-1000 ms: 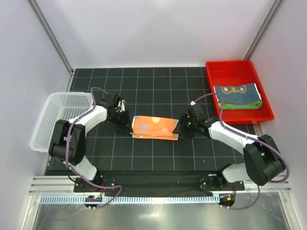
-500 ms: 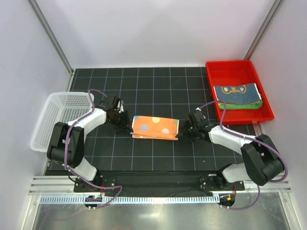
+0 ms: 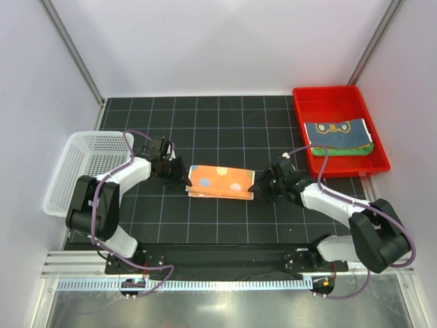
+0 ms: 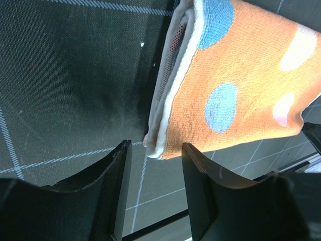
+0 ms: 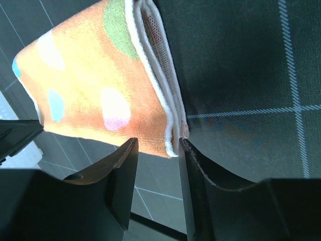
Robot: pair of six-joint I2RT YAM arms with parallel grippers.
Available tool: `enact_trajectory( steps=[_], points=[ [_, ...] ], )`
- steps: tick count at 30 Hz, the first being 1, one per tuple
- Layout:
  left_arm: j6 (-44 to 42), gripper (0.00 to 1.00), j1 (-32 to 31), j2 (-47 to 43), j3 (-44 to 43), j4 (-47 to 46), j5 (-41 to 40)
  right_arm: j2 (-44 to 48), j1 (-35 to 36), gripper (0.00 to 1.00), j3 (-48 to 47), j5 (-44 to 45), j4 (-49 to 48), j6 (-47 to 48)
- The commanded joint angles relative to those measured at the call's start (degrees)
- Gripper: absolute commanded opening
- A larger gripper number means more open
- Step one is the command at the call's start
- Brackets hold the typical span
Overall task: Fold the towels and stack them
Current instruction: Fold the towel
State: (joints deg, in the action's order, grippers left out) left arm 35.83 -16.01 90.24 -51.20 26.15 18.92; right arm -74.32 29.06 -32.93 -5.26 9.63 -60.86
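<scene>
The orange towel with pale pink, blue, yellow and green dots [image 3: 220,181] lies folded into a long strip mid-table. My left gripper [image 3: 181,179] is open at its left end; in the left wrist view the towel's [image 4: 235,95] layered corner sits just at the tips of the gripper [image 4: 154,156]. My right gripper [image 3: 258,188] is open at its right end; in the right wrist view the corner of the towel [image 5: 100,95] lies between the tips of the gripper [image 5: 156,150]. The tiger-face towel [image 3: 336,130] lies folded on the green towel [image 3: 341,151] in the red tray.
The red tray [image 3: 328,98] stands at the back right. A white mesh basket [image 3: 82,154] stands at the left edge. The black gridded mat [image 3: 225,123] covers the table; grey walls close in on both sides.
My right gripper has slid down and in toward the towel's near right corner. My left gripper has edged slightly closer to the left end. The towel has not moved.
</scene>
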Motion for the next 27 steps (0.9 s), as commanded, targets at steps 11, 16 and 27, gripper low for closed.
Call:
enact_trajectory(
  steps=[11,16,27],
  points=[
    [1.26,0.44,0.01,0.91,3.21,-4.35,2.26,0.06,0.30,0.43,5.68,-0.54,-8.66,-6.11],
    [1.26,0.36,0.01,1.52,3.12,-5.06,3.23,0.76,0.38,0.32,6.38,0.51,-9.28,-6.64],
    [0.99,0.00,0.01,0.56,0.67,-2.60,3.67,2.34,0.30,0.01,3.75,3.32,-6.91,-3.83]
  ],
)
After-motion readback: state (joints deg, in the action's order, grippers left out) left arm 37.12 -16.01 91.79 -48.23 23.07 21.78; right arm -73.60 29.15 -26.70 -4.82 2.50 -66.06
